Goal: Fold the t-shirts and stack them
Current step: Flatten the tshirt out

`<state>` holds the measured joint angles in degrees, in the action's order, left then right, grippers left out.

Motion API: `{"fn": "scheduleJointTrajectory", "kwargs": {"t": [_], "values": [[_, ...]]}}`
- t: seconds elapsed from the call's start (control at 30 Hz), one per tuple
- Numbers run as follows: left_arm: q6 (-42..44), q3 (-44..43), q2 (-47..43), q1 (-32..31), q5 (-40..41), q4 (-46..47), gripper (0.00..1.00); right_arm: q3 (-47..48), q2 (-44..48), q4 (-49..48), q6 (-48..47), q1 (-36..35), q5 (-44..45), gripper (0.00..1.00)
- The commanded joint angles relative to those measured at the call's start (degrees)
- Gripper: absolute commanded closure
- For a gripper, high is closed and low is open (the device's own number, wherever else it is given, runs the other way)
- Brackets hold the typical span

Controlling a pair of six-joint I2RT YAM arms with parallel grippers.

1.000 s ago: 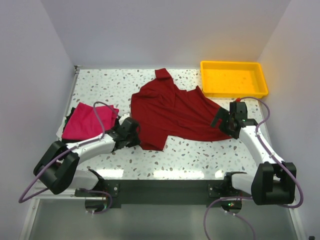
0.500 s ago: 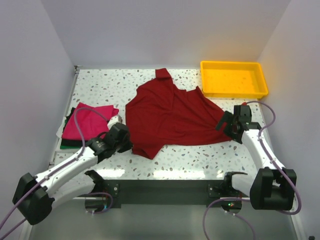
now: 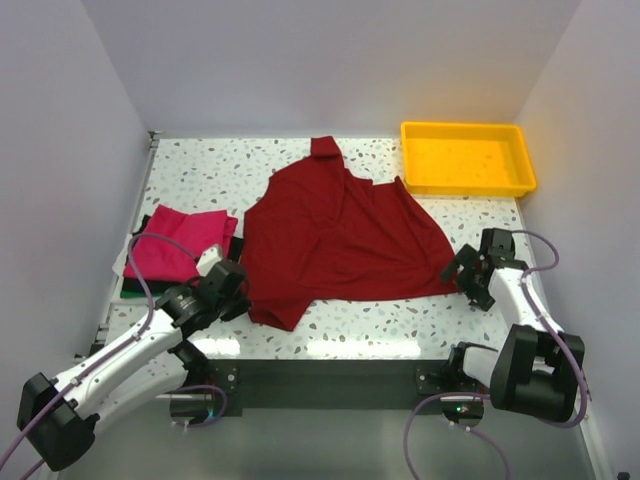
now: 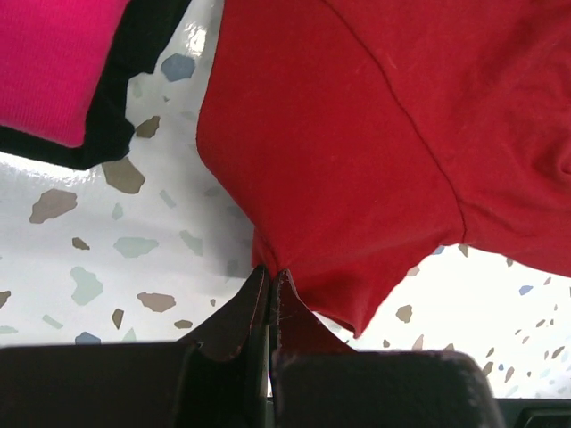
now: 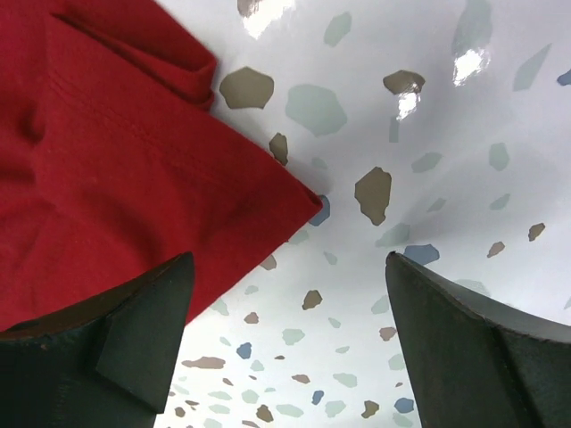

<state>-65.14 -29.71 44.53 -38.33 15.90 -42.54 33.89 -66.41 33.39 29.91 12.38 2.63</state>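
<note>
The dark crimson t-shirt (image 3: 340,235) lies spread and rumpled across the middle of the table. My left gripper (image 3: 237,296) is shut on its near left edge; in the left wrist view the cloth (image 4: 357,152) bunches into the closed fingertips (image 4: 270,272). My right gripper (image 3: 468,282) is open and empty just off the shirt's right corner (image 5: 294,203), which lies flat on the table. A folded magenta-pink t-shirt (image 3: 180,244) rests on a dark folded one (image 3: 132,288) at the left; both show in the left wrist view, pink (image 4: 53,62) on dark (image 4: 134,62).
A yellow plastic tray (image 3: 467,157) stands at the back right. The speckled table (image 3: 390,320) has white walls on three sides. The table's front edge runs just below both grippers.
My left gripper has pulled the shirt's left edge toward the front left, clear of the pink stack. My right gripper has come down, open, and moved toward the near right, by the shirt's right corner.
</note>
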Motion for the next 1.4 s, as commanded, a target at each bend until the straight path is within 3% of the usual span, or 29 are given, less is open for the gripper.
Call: {"fn": "scheduleJointTrajectory", "kwargs": {"t": [0.0, 0.07, 0.17, 0.33, 0.43, 0.73, 0.8, 0.83, 0.93, 1.07, 1.17, 1.37], "values": [[-1.7, 0.6, 0.1, -0.2, 1.0, -1.7, 1.0, -1.1, -0.1, -0.3, 0.4, 0.0, -1.9, 0.12], [-1.7, 1.0, -0.4, -0.1, 0.9, -1.1, 1.0, -1.7, 0.0, -0.6, 0.5, 0.0, -2.3, 0.25], [-1.8, 1.5, -1.0, -0.1, 1.2, -1.1, 1.0, -2.5, 0.0, -1.1, 1.0, 0.0, -4.9, 0.35], [-1.9, 1.4, -1.4, -0.1, 1.5, -1.8, 1.0, -4.0, 1.4, 0.1, 0.9, 0.0, -7.4, 0.38], [-2.0, 1.9, -1.8, -0.1, 2.0, -1.8, 1.0, -3.6, 1.8, -1.6, 1.6, -0.1, -4.1, 0.47], [-0.4, 1.2, -3.1, -0.2, 2.8, -0.9, 1.0, -4.9, -5.3, -10.2, 1.6, 0.0, -3.3, 0.55], [-0.2, 0.7, -2.8, -0.1, 2.7, -0.9, 1.0, -5.1, -5.6, -11.3, 1.4, -0.1, -4.1, 0.65], [0.1, 0.4, -2.4, -0.1, 2.6, -0.4, 1.0, -5.1, -5.4, -11.4, 1.4, -0.1, -4.5, 0.77], [1.1, -0.9, -2.2, -0.1, 2.3, 0.6, 1.0, -4.5, -2.9, -12.0, 1.5, -0.1, -7.7, 0.99], [5.1, -6.9, -2.1, -0.2, 5.0, 1.7, 1.0, 4.3, 5.2, -6.6, 0.7, -0.1, -9.2, 1.0], [9.1, -16.7, -0.7, -0.1, 10.5, 0.8, 1.0, 13.0, 12.2, -2.5, 0.0, -0.1, -4.2, 1.0], [18.1, -29.0, -2.7, -0.1, 10.8, 13.0, 1.0, 30.8, 19.5, 2.0, 0.6, -0.1, 0.4, 1.0]]}}
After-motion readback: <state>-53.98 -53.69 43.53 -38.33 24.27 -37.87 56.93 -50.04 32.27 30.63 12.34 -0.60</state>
